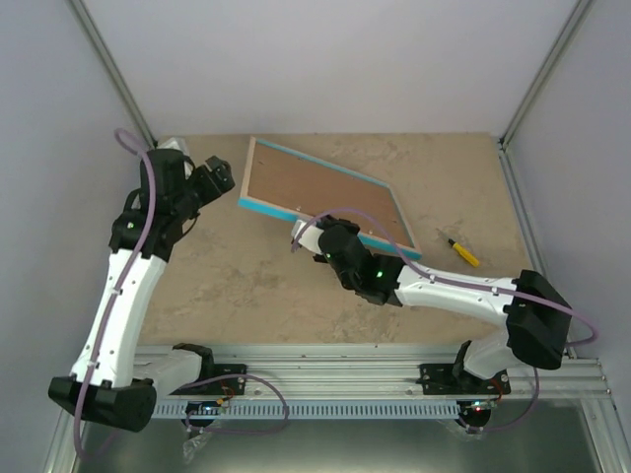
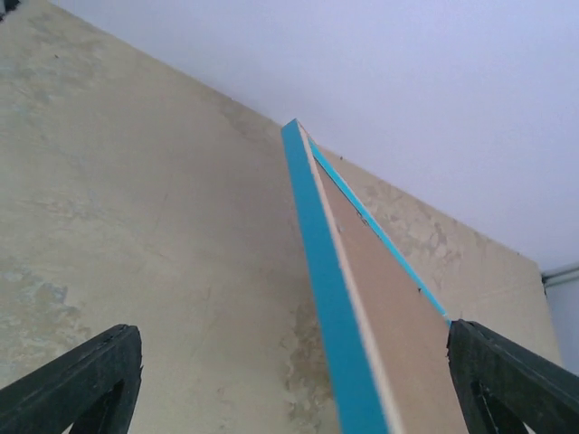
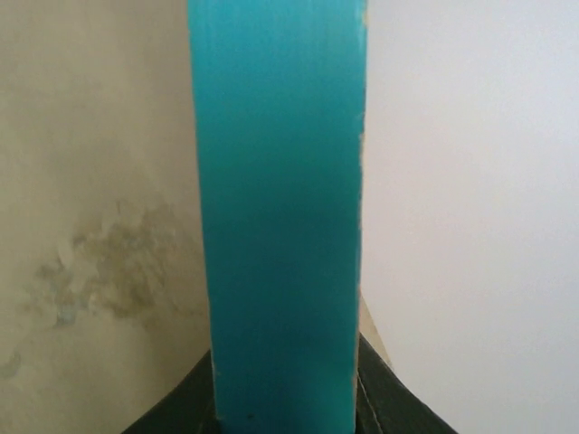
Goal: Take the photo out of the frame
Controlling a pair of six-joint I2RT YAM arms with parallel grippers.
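At the far middle of the table (image 1: 246,286): the frame (image 1: 266,210), back side up, its turquoise rim around a brown backing board (image 1: 320,192). It looks tipped rather than lying flat.
Right jaws: closed narrow on the frame's near rim; the right wrist view shows the turquoise strip clamped between them.
Left jaws: spread wide and holding nothing, just beside the frame's left corner and lined up with its edge.
Photo: not visible in any view; probably under the backing board, inside the frame.
Yellow-handled tool (image 1: 459,253): on the table to the right, apart from the frame.
Done: the frame is back side up and gripped on one side.
Left to do: the backing board has to come out, then the photo itself. I judge the task to be in its early part.
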